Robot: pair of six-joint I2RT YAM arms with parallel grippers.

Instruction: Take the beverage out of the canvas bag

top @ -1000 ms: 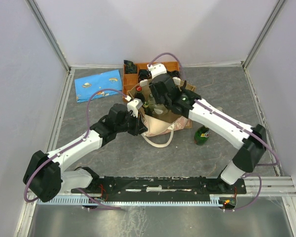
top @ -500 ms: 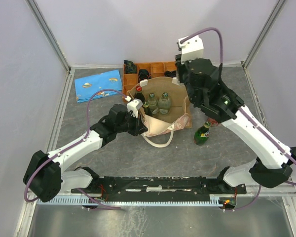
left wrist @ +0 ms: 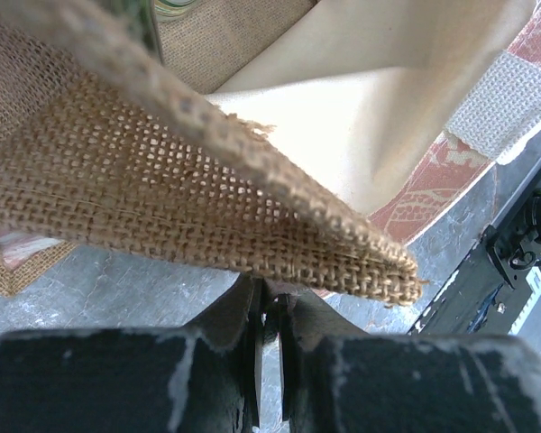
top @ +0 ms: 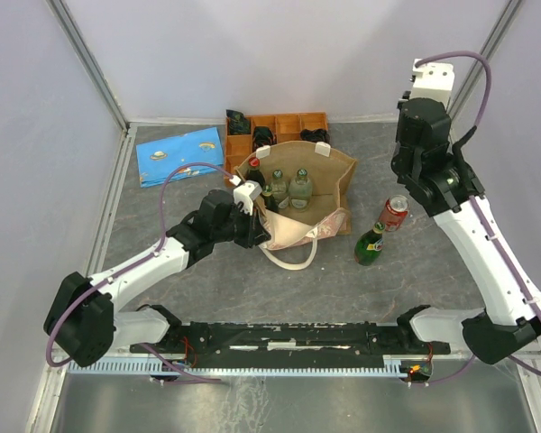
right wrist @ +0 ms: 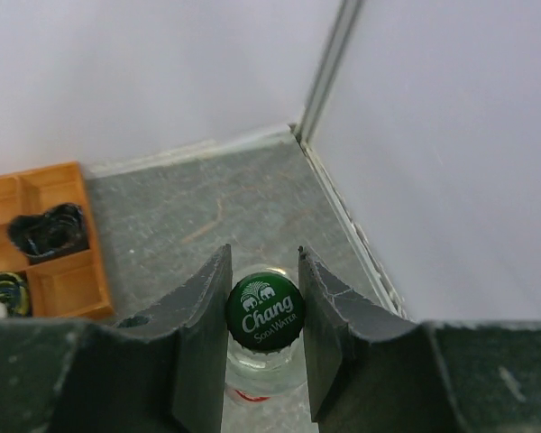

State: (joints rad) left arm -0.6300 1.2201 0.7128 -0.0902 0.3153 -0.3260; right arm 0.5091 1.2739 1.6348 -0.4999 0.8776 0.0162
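Note:
The tan canvas bag (top: 329, 176) stands open mid-table with four bottles (top: 288, 187) upright inside. My left gripper (top: 255, 231) is shut on the bag's near-left rim; in the left wrist view its jaws (left wrist: 269, 302) pinch the burlap edge (left wrist: 162, 207). My right gripper (right wrist: 264, 307) is shut on the neck of a clear glass bottle with a green Chang cap (right wrist: 264, 312), held high above the table's far right corner. In the top view the right gripper (top: 422, 167) is right of the bag and the arm hides the bottle.
A red can (top: 395, 213) and a green bottle (top: 371, 245) stand on the table right of the bag. An orange compartmented tray (top: 293, 122) sits behind the bag and shows in the right wrist view (right wrist: 59, 280). A blue patterned cloth (top: 180, 155) lies far left.
My right arm rose out of the bag and swung up and right, carrying the clear bottle. The left gripper kept its hold on the bag rim.

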